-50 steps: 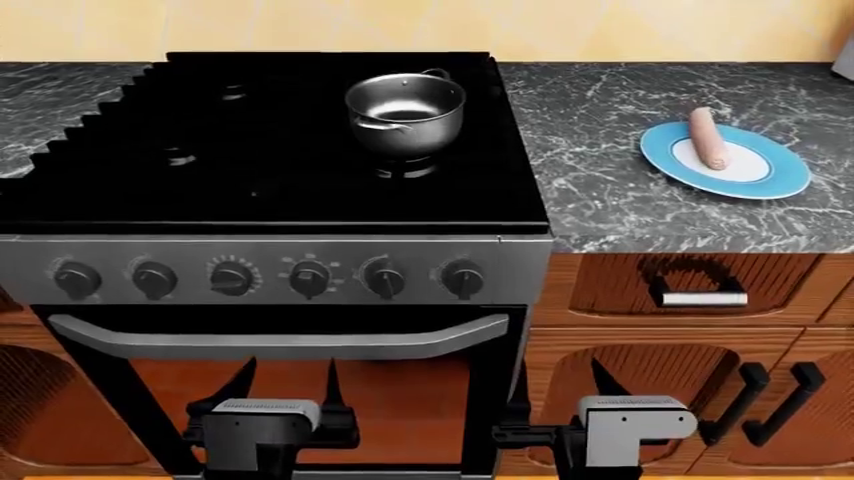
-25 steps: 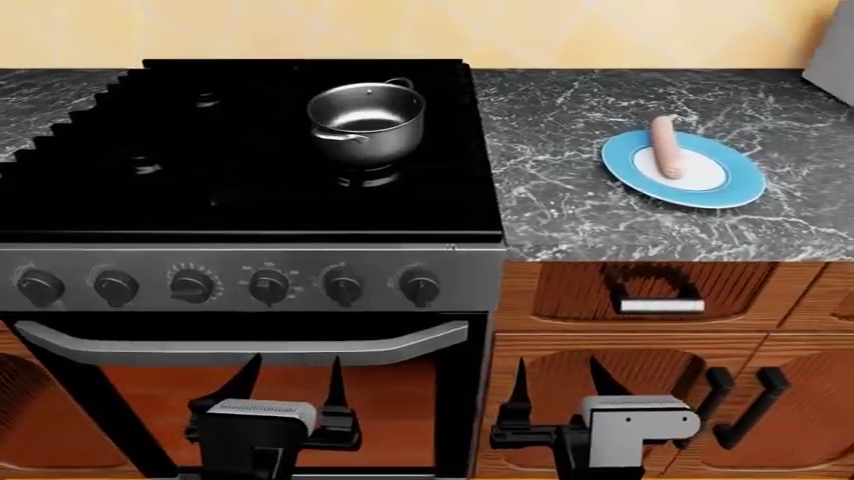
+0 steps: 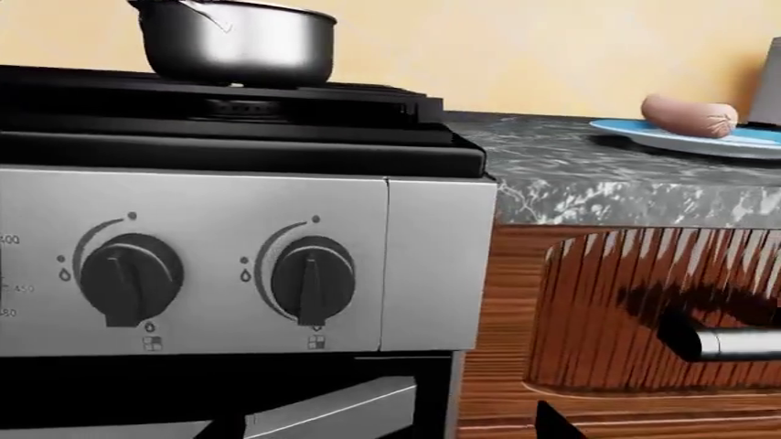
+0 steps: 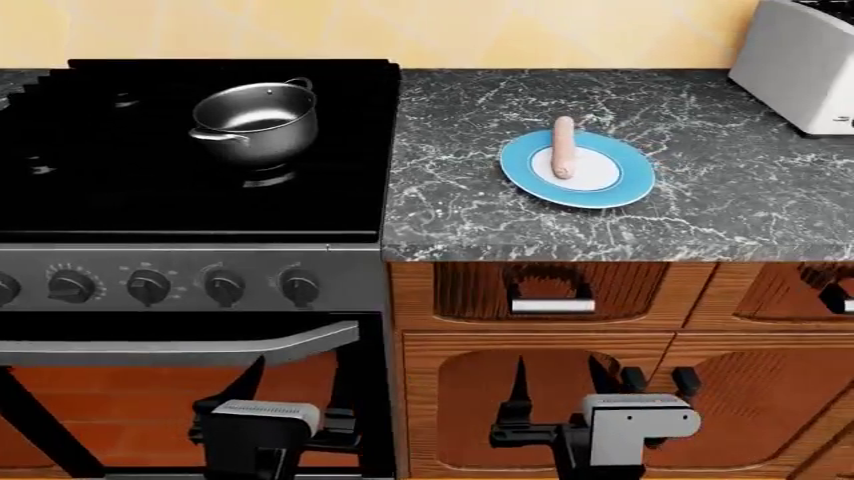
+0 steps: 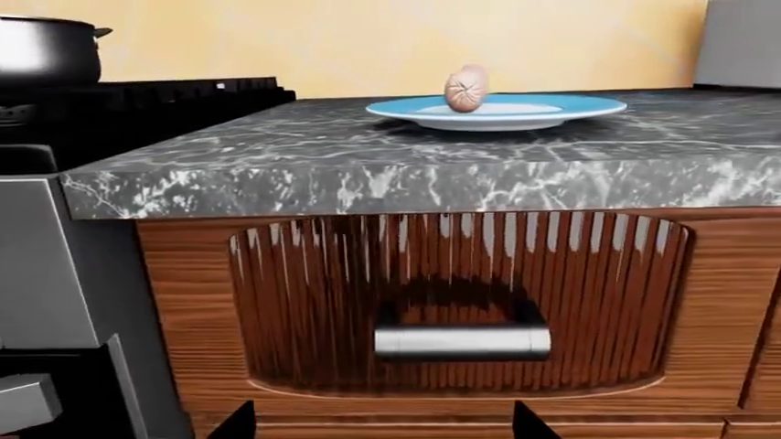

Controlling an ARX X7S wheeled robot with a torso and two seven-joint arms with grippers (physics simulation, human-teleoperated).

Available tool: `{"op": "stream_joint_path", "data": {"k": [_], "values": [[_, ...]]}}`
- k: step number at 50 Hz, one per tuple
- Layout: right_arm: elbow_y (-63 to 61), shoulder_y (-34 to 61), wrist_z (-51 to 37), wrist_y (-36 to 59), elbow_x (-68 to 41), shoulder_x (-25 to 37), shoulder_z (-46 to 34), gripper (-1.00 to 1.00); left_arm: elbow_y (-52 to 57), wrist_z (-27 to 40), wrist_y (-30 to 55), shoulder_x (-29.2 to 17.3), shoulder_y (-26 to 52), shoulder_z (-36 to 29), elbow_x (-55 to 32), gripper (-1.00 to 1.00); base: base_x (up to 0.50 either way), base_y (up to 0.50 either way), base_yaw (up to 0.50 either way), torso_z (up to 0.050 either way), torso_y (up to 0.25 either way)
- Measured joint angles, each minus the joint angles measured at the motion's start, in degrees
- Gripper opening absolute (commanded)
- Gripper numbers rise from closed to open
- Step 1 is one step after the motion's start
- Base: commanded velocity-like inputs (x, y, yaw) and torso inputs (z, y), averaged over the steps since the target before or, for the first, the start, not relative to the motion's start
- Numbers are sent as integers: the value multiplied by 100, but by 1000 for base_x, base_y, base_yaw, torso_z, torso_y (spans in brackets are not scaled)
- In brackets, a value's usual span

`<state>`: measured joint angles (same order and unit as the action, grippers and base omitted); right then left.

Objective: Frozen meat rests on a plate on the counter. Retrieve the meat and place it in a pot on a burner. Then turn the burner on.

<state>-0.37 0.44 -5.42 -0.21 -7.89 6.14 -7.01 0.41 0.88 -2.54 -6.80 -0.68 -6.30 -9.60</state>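
Frozen meat (image 4: 563, 146) lies on the plate (image 4: 634, 189), far ahead and above the spread, empty right gripper (image 4: 555, 386), so reaching is needed.

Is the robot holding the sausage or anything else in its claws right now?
No, nothing is held. The left gripper and right gripper hang open and empty below the counter. The frozen meat lies on the plate.
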Motion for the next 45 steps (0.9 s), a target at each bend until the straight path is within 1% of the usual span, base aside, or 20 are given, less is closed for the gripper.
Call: {"op": "stream_joint_path", "data": {"k": [4, 6, 10, 17, 23, 28, 33, 36, 40, 45], "values": [[-6, 3, -35, -8, -13, 20, -22, 100, 6, 34, -9, -20, 0, -26, 3, 100, 0, -475, 0, 50, 0], [-12, 3, -61, -11, -18, 45, -18, 100, 15, 54, -11, -11, -1, -48, 7, 100, 0, 0, 0, 44, 0], [-93, 4, -169, 136, -4, 46, -38, 100, 109, 213, 165, -27, 19, -67, 107, 100, 0, 0, 0, 0, 0], [-819, -46, -370, 915, -86, 84, -98, 100, 843, 521, 1279, -116, 55, -96, 206, 100, 0, 0, 0, 0, 0], [-1989, 91, -624, 2220, -378, 136, -58, 100, 1975, 590, 2661, -269, 145, 35, -98, 100, 0, 0, 0, 0, 0], [-2993, 472, -834, 3559, -724, 202, 72, 100, 3026, 684, 4299, -320, 583, 480, -716, 100, 0, 0, 0, 0, 0], [-3818, 1036, -967, 4885, -1199, 214, 389, 100, 3949, 776, 5989, -318, 1282, 1083, -1391, 100, 0, 0, 0, 0, 0], [-4203, 1386, -1033, 5575, -1460, 208, 595, 100, 4337, 899, 6829, -335, 1705, 1439, -1865, 100, 0, 0, 0, 0, 0], [-4648, 1897, -1106, 6492, -1814, 172, 909, 100, 4510, 1620, 7623, -533, 2265, 1898, -3124, 100, 0, 0, 0, 0, 0], [-5050, 2503, -1186, 7469, -2305, 160, 1265, 100, 4417, 2706, 8222, -867, 2908, 2293, -4755, 100, 41, 0, 0, 0, 0]]}}
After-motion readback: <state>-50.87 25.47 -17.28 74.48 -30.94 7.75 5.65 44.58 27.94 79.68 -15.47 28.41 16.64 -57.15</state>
